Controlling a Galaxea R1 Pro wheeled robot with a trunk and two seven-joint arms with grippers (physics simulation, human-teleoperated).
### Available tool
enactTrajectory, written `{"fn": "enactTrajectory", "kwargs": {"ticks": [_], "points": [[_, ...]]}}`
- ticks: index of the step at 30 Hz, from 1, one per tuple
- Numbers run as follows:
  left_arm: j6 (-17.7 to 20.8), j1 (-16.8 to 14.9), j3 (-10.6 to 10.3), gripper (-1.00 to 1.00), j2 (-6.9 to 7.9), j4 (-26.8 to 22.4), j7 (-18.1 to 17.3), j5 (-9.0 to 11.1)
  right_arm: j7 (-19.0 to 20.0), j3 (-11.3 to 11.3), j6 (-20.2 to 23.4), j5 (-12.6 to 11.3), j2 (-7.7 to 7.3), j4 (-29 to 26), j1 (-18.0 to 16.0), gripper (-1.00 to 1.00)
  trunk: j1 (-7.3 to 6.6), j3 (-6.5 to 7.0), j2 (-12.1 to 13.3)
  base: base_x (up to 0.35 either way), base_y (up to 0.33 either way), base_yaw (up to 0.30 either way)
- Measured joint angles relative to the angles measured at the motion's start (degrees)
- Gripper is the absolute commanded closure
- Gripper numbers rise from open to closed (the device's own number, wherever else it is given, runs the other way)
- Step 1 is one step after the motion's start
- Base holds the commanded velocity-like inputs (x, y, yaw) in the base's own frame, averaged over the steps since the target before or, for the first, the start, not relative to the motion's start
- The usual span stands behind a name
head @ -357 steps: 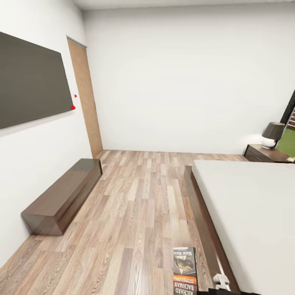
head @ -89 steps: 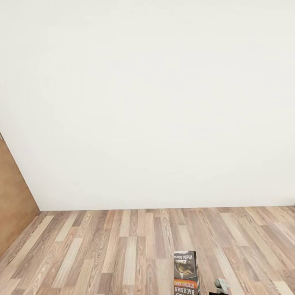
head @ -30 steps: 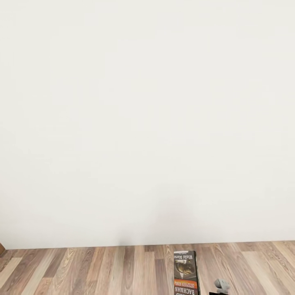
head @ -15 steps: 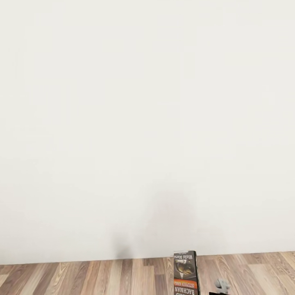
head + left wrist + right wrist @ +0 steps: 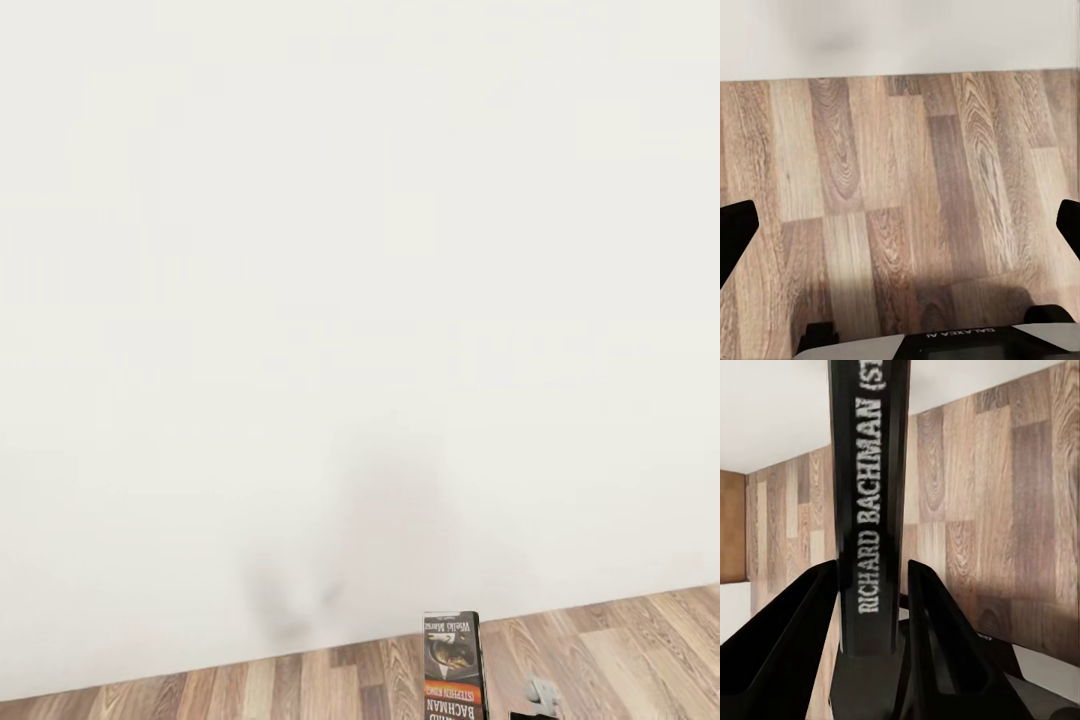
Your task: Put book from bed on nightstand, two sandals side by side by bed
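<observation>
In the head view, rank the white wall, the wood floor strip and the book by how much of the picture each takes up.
1. White wall, by far the largest.
2. Wood floor, a thin strip.
3. Book, smallest, though close to the camera.

The book (image 5: pixel 868 502) carries most of the readable text. In the right wrist view, its black spine shows "RICHARD BACHMAN" in white capital letters running along the spine, and after it the start of a bracket, "(ST", cut by the edge of the picture. In the head view, the front cover of the book (image 5: pixel 453 665) has an orange band with small white letters, too small to read for sure, and below it the word "BACHMAN" in white, partly cut off. A thin line of script stands near the cover's far edge, but it cannot be read. In the left wrist view, a dark panel (image 5: pixel 956 339) bears small mirrored letters, seemingly "GALAXEA".
</observation>
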Motion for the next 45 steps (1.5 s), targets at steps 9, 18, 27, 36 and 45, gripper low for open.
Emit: {"fn": "enactTrajectory", "kwargs": {"ticks": [9,18,27,36,45], "points": [[0.00,0.00,0.00,-1.00,0.00,0.00,0.00,0.04,-0.01,0.01,0.00,0.00,0.02,-0.01,0.00,1.00,-0.03,0.00,-0.01,0.125,0.000,-0.219],[0.00,0.00,0.00,-1.00,0.00,0.00,0.00,0.03,-0.01,-0.02,0.00,0.00,0.02,0.01,0.00,1.00,-0.01,0.00,0.00,0.253,0.000,-0.214],[0.00,0.00,0.00,-1.00,0.00,0.00,0.00,0.00,0.00,-0.01,0.00,0.00,0.04,-0.03,0.00,1.00,0.00,0.00,0.00,0.016,0.000,-0.211],[0.00,0.00,0.00,-1.00,0.00,-0.01,0.00,0.02,0.02,0.02,0.00,0.01,0.04,0.00,0.00,1.00,0.00,0.00,0.00,0.016,0.000,-0.207],[0.00,0.00,0.00,-1.00,0.00,0.00,0.00,0.04,0.00,0.00,0.00,0.00,0.02,0.01,0.00,1.00,-0.03,0.00,0.00,0.264,0.000,-0.205]]}}
